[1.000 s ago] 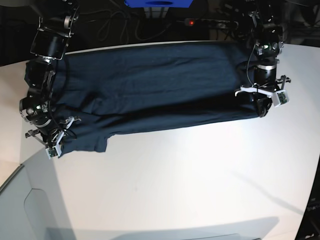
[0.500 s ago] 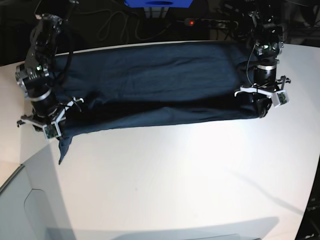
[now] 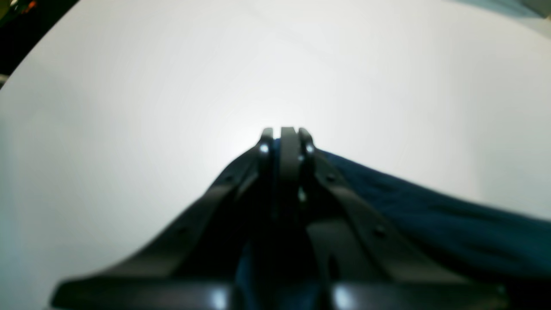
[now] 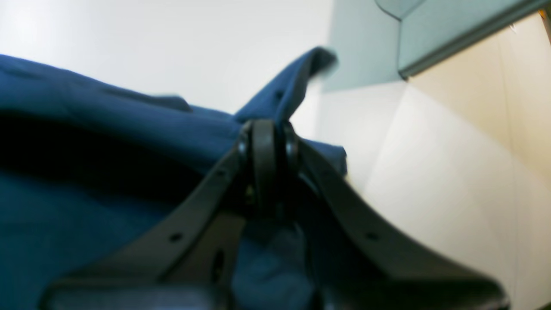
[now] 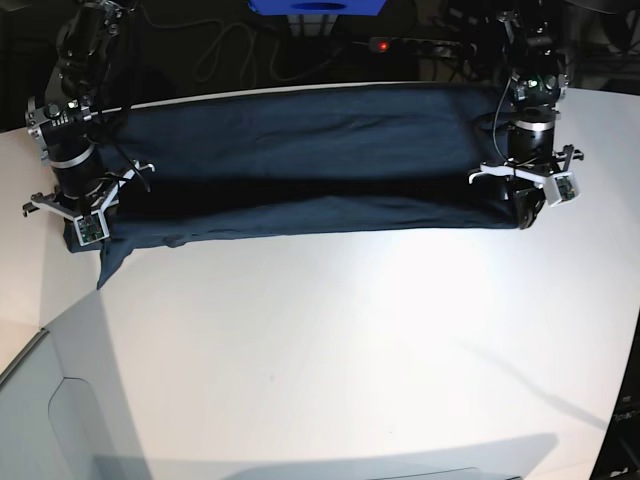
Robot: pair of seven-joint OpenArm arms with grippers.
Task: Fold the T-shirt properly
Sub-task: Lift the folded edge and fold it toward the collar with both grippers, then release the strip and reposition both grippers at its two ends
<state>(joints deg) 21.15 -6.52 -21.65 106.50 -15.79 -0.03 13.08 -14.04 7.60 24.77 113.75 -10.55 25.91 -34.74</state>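
Observation:
The dark navy T-shirt (image 5: pixel 310 160) is stretched in a long band across the back of the white table (image 5: pixel 350 340). On the right of the base view my left gripper (image 5: pixel 527 212) is shut on the shirt's right end. Its wrist view shows the closed left gripper (image 3: pixel 287 131) over navy T-shirt cloth (image 3: pixel 430 215). On the left, my right gripper (image 5: pixel 84 240) is shut on the other end, with a sleeve corner (image 5: pixel 105 268) hanging below it. Seen from the right wrist, the right gripper (image 4: pixel 263 127) pinches the T-shirt cloth (image 4: pixel 107 129) and a flap (image 4: pixel 297 82) sticks up past it.
A blue box (image 5: pixel 315 6), cables and a power strip with a red light (image 5: pixel 380 45) lie behind the table's back edge. A grey panel (image 5: pixel 60 410) borders the table's front left corner.
My right gripper has carried its end of the shirt up and toward the back of the table, pulling the front edge straight; the sleeve now hangs under it. The left gripper barely moved.

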